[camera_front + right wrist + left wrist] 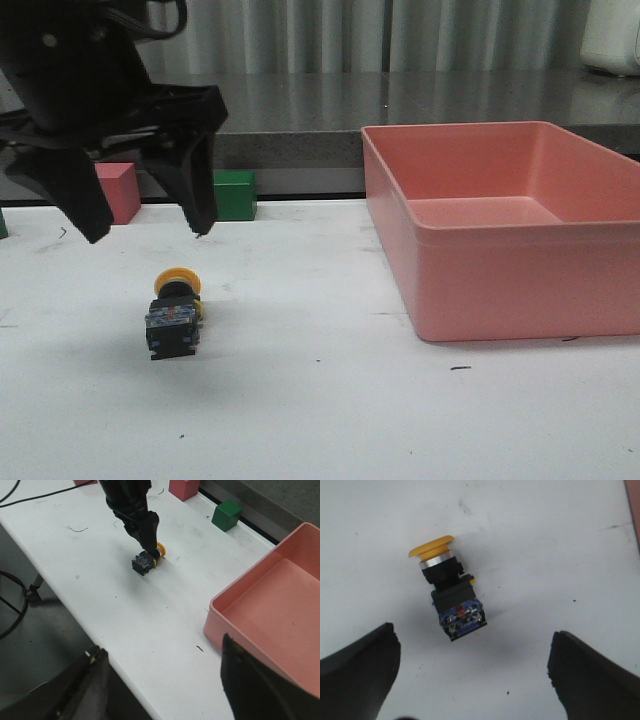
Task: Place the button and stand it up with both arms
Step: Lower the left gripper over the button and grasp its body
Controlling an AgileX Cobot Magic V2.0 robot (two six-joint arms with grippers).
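The button (174,312) lies on its side on the white table, yellow cap toward the back, blue-and-black base toward the front. It also shows in the left wrist view (449,593) and the right wrist view (146,559). My left gripper (150,232) hangs open and empty above and just behind it, apart from it; its fingers (357,672) stand wide on each side in the left wrist view. My right gripper (165,680) is open and empty, high over the table's front edge, out of the front view.
A large pink bin (505,225) stands at the right, also in the right wrist view (280,620). A pink cube (118,190) and a green cube (235,194) sit at the table's back edge behind the left gripper.
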